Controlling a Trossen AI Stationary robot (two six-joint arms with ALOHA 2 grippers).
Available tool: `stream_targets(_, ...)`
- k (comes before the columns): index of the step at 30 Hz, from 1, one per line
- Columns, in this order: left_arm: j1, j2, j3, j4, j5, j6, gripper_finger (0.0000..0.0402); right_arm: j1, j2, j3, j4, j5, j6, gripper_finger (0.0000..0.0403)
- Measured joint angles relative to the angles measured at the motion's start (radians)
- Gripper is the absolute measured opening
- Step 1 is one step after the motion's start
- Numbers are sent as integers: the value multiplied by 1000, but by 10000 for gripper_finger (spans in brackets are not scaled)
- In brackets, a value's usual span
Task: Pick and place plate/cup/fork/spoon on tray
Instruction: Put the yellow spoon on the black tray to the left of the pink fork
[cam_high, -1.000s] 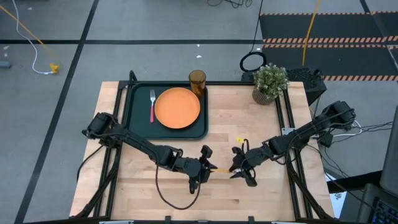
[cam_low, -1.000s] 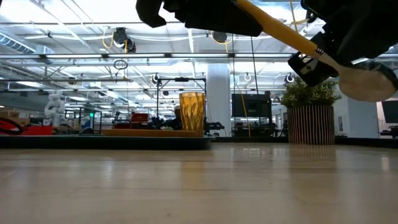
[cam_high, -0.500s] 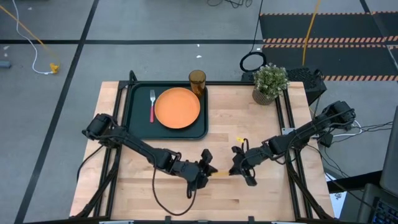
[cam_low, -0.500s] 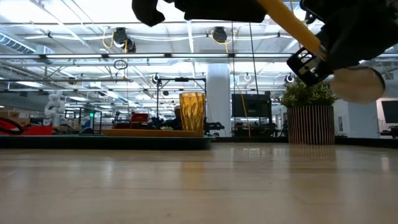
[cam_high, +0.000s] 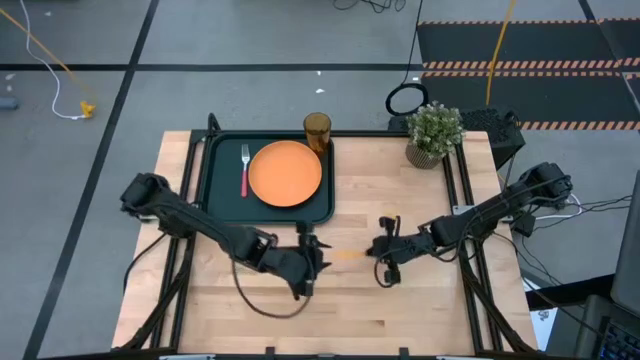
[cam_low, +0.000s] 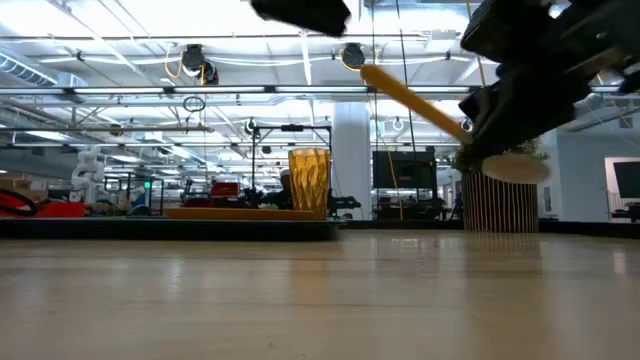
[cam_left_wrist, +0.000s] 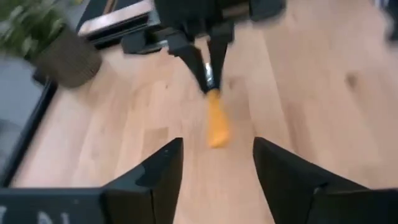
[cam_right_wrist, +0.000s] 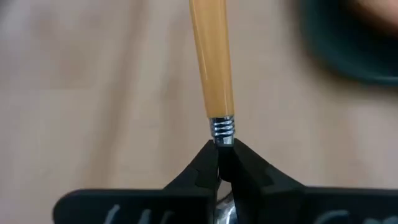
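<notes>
The tray (cam_high: 218, 185) sits at the far left part of the counter (cam_high: 420, 300), well away from the right claw. In it lie the plate (cam_high: 285, 172), filling its right half, and the fork (cam_high: 244, 169) just left of the plate, its long axis running front to back with the tines at the far end and the pink-red handle toward the near edge. The cup (cam_high: 317, 128) stands upright in the tray's far right corner, close beside the plate's rim; the low view shows it (cam_low: 309, 180) upright on the tray.

The spoon (cam_high: 352, 254) is off the counter, held in the air by the right claw (cam_high: 386, 250). Its long axis runs across the counter, handle pointing out toward the left claw (cam_high: 318, 256) and the silver bowl on the right claw's side. In the low view the spoon (cam_low: 415, 102) slopes, the handle end higher than the bowl.

The right claw is closed on the spoon's metal neck, just where the orange handle begins (cam_right_wrist: 213, 68). The left claw is open, fingers (cam_left_wrist: 155, 180) spread apart, with the handle's free end (cam_left_wrist: 215, 121) just ahead of the gap between them and not touching either one.

A potted plant (cam_high: 433, 133) stands at the counter's far right, well beyond the right claw.
</notes>
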Motion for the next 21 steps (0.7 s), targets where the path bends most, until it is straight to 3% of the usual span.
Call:
stream_targets(4, 10, -71, 0, -40, -24, -177, 199, 0, 0, 6, 15, 256, -36, 10)
stream_targets(7, 21, -88, 1, 2, -43, -225, 194, 0, 0, 6, 32, 389, -45, 10)
stream_targets(13, 18, -23, 0, 95, -54, -80, 209, 0, 0, 6, 91, 454, -72, 10)
stream_targets(21, 57, 53, 1, 314, -64, 9, 289, 22, 34, 6, 100, 565, -155, 10)
